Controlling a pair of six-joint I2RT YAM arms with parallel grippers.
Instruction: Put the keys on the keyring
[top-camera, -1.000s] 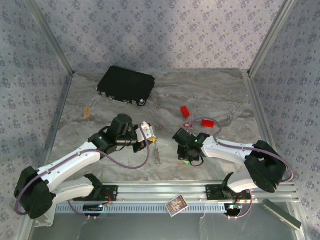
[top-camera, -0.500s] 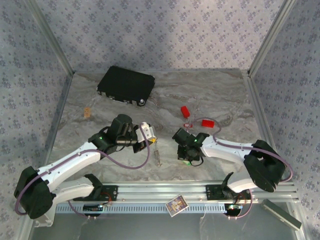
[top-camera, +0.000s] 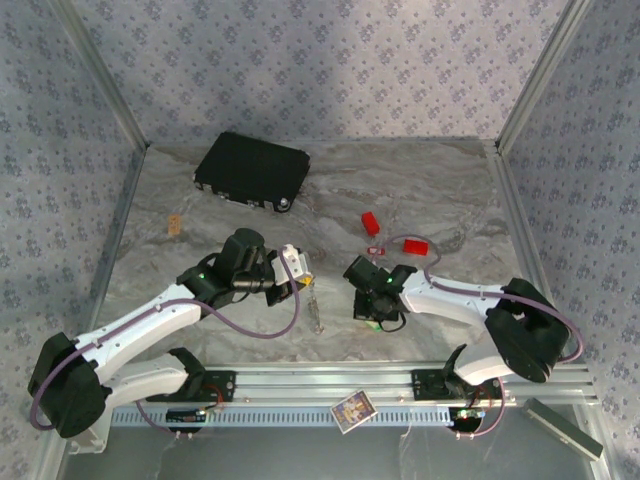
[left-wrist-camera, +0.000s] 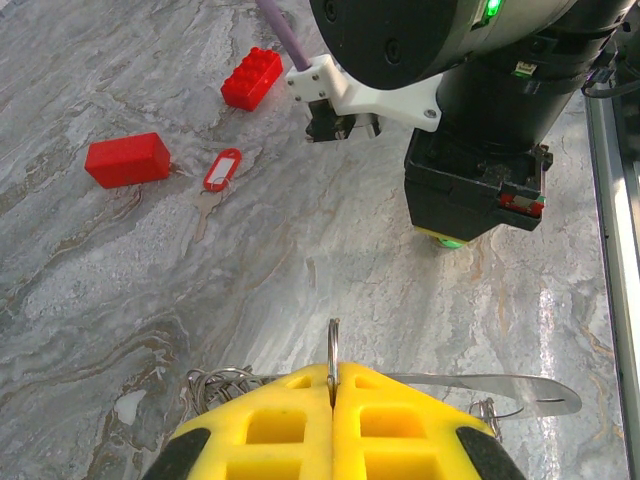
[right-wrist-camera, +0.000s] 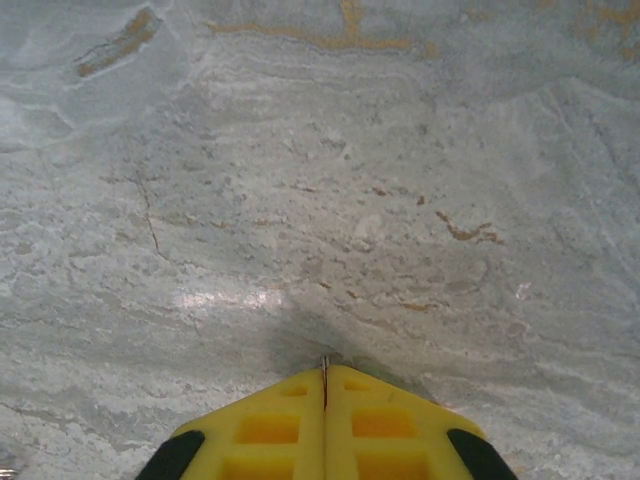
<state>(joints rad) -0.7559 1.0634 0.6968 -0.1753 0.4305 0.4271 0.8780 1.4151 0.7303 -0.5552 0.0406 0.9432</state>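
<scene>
My left gripper (left-wrist-camera: 332, 378) is shut on the keyring (left-wrist-camera: 332, 345), whose thin metal ring stands edge-on between the yellow fingertips. Its chain (left-wrist-camera: 215, 385) and pale strip (left-wrist-camera: 500, 380) trail to either side; from above the strip (top-camera: 316, 310) lies below the left gripper (top-camera: 300, 268). The red key (left-wrist-camera: 222, 168) lies flat on the marble, also seen from above (top-camera: 375, 251). My right gripper (right-wrist-camera: 324, 375) points down at the table, shut, with a thin metal edge pinched at its tips. A bright green bit, the green key (left-wrist-camera: 447, 240), shows under the right gripper (top-camera: 372, 318).
Two red blocks (top-camera: 370, 222) (top-camera: 415, 247) lie beyond the right gripper. A black case (top-camera: 252, 170) sits at the back left. A small tan piece (top-camera: 174, 224) lies at the far left. A card (top-camera: 352, 408) rests on the front rail.
The right gripper's jaws have closed over the green key. Both arms have barely shifted; the left still holds the keyring.
</scene>
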